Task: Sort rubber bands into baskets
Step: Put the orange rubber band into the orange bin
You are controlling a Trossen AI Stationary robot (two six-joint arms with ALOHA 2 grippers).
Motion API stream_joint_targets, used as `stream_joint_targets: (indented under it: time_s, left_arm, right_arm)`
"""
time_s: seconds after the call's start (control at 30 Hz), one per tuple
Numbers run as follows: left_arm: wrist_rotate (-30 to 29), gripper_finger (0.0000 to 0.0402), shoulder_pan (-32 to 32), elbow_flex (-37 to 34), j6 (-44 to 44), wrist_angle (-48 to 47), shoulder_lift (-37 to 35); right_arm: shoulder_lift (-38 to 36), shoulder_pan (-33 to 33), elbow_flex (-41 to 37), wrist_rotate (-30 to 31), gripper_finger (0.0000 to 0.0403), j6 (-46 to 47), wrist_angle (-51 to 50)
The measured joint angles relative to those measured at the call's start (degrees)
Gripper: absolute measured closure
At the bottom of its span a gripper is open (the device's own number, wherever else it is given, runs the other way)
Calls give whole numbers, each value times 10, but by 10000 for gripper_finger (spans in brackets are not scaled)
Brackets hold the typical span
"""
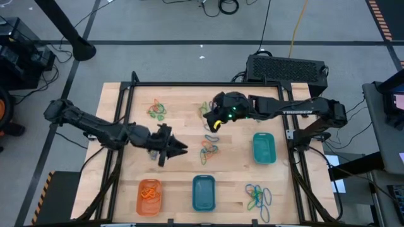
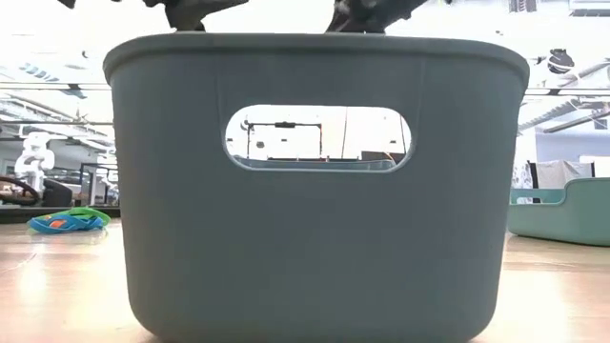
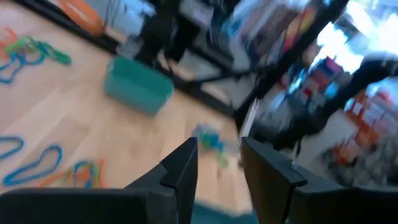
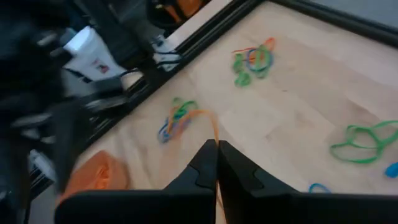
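Right now my right end effector [image 4: 216,163] is pressed together on a thin orange rubber band [image 4: 211,127], which hangs stretched ahead of the tips over the worktop [image 1: 183,167]. Nearest me, the orange basket [image 1: 149,196] already holds orange bands, while the middle basket [image 1: 203,192] and the teal basket [image 1: 263,148] look empty. My left end effector [image 1: 178,149] hovers spread, holding nothing. Farther off, a mixed clump [image 1: 208,150] and another pile [image 1: 157,110] await sorting, so most remains. I judge the pinched band's long axis runs away from the fingers.
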Motion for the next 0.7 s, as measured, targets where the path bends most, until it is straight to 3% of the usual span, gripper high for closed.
stream_joint_targets:
  time_s: [0.33,0.57,0.7]
  left_arm:
    - [12,272,68,-30,-123,82,8]
    - [59,272,91,-29,-229,138,52]
    - [62,272,98,-29,-246,187,92]
  right_arm:
    - [-3,67,0,3,403,29,-1]
    - [-3,77,0,21,402,41,1]
    - [-3,77,0,21,402,45,2]
